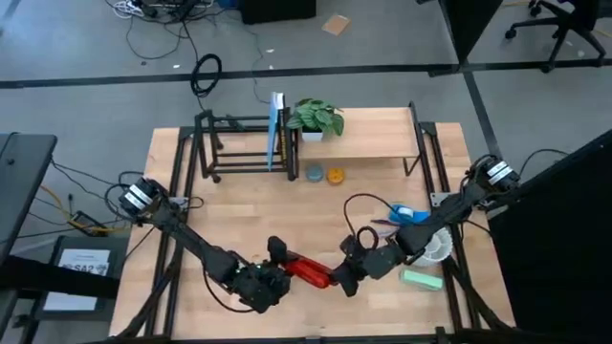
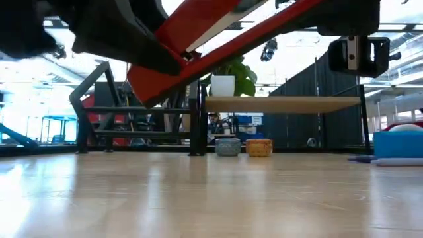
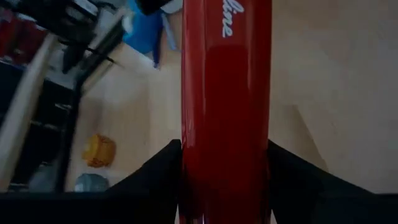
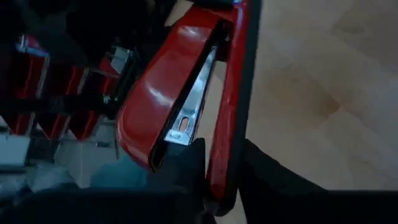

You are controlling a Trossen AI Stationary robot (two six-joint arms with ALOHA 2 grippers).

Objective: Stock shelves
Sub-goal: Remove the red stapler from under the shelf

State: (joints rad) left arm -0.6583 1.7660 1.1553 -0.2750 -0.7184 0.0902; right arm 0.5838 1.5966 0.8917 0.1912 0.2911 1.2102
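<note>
A red stapler (image 1: pixel 311 271) hangs tilted above the table's near middle, its upper arm (image 2: pixel 188 26) and thin base (image 2: pixel 264 30) spread apart. My left gripper (image 1: pixel 274 278) is shut on it from the left and my right gripper (image 1: pixel 347 274) from the right. Far back stand the shelves. One is a low stand with a plank top (image 1: pixel 373 134) that carries a potted plant (image 1: pixel 316 117). The other is a black rod rack (image 1: pixel 234 145) with a thin upright book (image 1: pixel 276 129) in it. My left gripper pinches the stapler's upper arm by its two long sides (image 3: pixel 186 168) between the two fingers (image 3: pixel 155 171), which lie along the arm. The stapler is lifted clear of the table and slants. My right gripper pinches the end of the stapler's thin base (image 4: pixel 219 163) between its two fingers (image 4: pixel 189 163), coming from the table's right and along the base. The upper arm with its metal magazine (image 4: pixel 189 102) gapes away from the base. Nothing of the stapler rests on the table.
A grey bowl (image 1: pixel 315 174) and an orange bowl (image 1: pixel 335 175) sit in front of the plank stand. At the right lie a blue item (image 1: pixel 406 212), a white dish (image 1: pixel 432 248) and a green block (image 1: pixel 421 279).
</note>
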